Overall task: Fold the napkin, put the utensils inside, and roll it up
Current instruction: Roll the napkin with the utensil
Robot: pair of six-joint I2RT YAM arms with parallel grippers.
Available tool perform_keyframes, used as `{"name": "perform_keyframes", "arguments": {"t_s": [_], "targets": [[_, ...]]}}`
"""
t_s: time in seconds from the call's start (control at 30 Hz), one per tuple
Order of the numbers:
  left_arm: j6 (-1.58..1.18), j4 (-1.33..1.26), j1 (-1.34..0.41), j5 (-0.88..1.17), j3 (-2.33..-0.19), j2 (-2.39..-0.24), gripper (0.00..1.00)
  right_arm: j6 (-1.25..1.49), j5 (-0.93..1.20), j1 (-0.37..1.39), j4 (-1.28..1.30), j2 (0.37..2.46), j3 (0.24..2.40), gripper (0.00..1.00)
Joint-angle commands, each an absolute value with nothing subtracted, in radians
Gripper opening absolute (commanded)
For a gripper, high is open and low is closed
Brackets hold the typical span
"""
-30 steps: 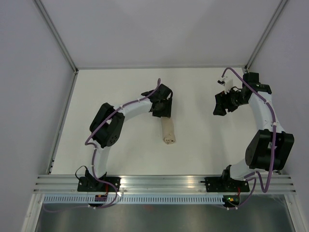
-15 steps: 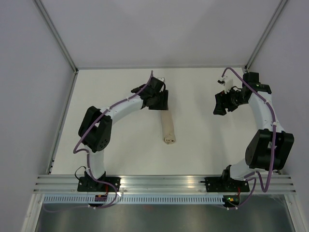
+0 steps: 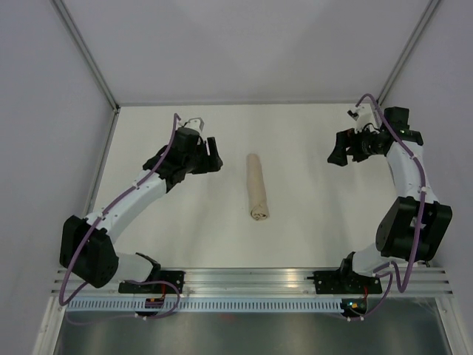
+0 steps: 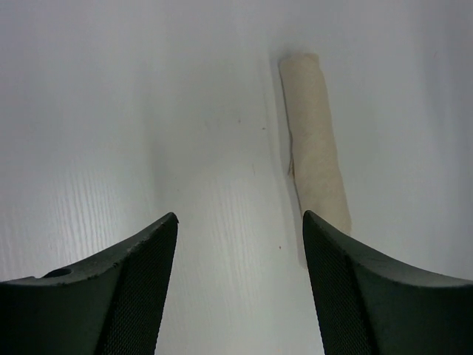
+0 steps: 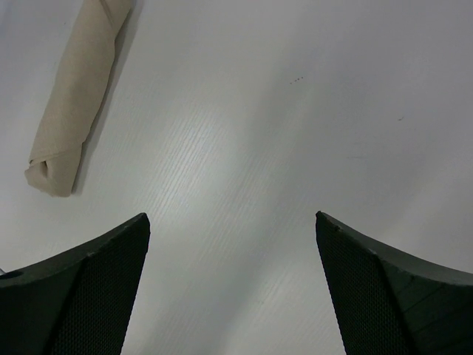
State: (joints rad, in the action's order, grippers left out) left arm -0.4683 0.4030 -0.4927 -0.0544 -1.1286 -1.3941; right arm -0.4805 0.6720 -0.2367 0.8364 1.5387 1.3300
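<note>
The napkin (image 3: 256, 186) lies rolled into a slim beige tube in the middle of the white table, running near to far. It also shows in the left wrist view (image 4: 314, 155) and in the right wrist view (image 5: 76, 100). The utensils are hidden. My left gripper (image 3: 214, 157) hovers to the left of the roll, open, with nothing between its dark fingers (image 4: 133, 288). My right gripper (image 3: 336, 151) hangs well to the right of the roll, wide open and empty (image 5: 230, 222).
The white table (image 3: 295, 222) is walled by pale panels on the left, far and right sides. An aluminium rail (image 3: 244, 281) carrying both arm bases runs along the near edge.
My left arm has swung away to the left, off the far end of the roll, and its jaws have widened. My right gripper has lifted slightly toward the far right and opened wider.
</note>
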Motion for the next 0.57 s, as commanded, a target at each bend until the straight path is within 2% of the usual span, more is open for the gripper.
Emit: {"name": "perform_keyframes", "arguments": {"t_s": [0.0,0.53], "targets": [[-0.442,0.318,-0.469,-0.064,-1.019,-1.303,0.74,-0.381,0.724,-0.275,0.733,1.513,1.322,0.98],[-0.396,0.299,-0.462,-0.034,-0.94,-1.213,0.77,-0.215,0.718,-0.304,0.537,1.493,1.243,0.98]]}}
